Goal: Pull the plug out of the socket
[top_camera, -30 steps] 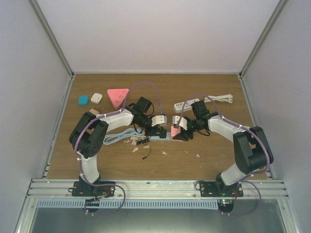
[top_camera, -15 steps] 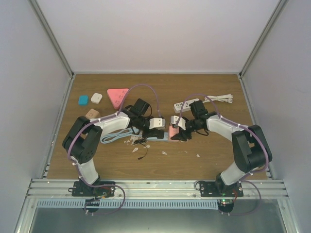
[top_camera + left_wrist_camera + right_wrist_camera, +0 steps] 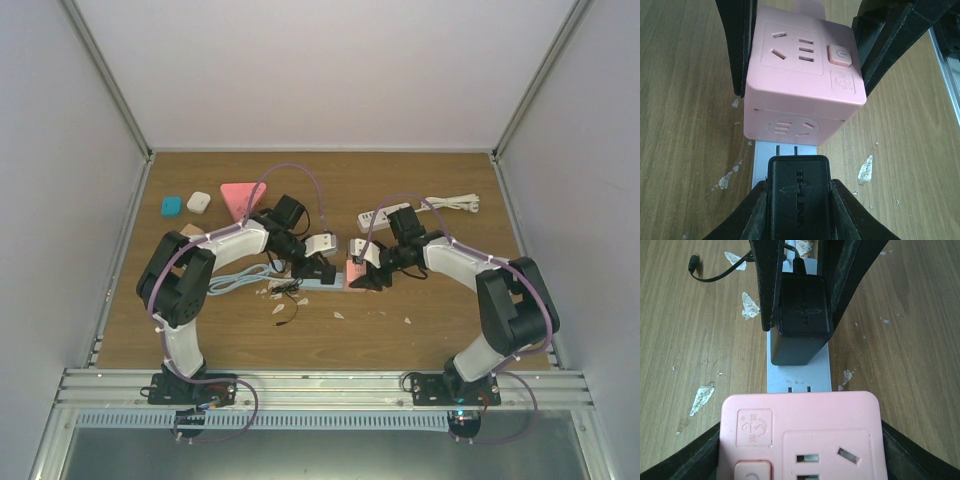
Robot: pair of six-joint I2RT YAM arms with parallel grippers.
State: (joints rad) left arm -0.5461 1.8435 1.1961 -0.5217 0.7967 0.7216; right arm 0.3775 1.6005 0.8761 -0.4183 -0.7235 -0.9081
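Note:
A black plug adapter [image 3: 799,200] stands on a pale blue power strip [image 3: 775,155], which lies on the wooden table. My left gripper [image 3: 799,192] is shut on the adapter's two sides. It also shows in the top view [image 3: 320,268]. Just beyond the adapter, a pink cube socket [image 3: 802,440] sits on the same strip [image 3: 800,375]. My right gripper [image 3: 802,450] is shut on the cube from both sides and shows in the top view [image 3: 362,275]. The two grippers face each other along the strip. The adapter's pins are hidden.
A white power strip [image 3: 385,214] with its cord [image 3: 452,203] lies at the back right. A pink triangular block [image 3: 240,195], a blue block [image 3: 171,206] and a white block [image 3: 198,201] lie at the back left. A thin black cable [image 3: 290,308] and paint chips lie in front.
My left arm's elbow has swung out and back, and its gripper has edged slightly to the left. The right arm has barely moved.

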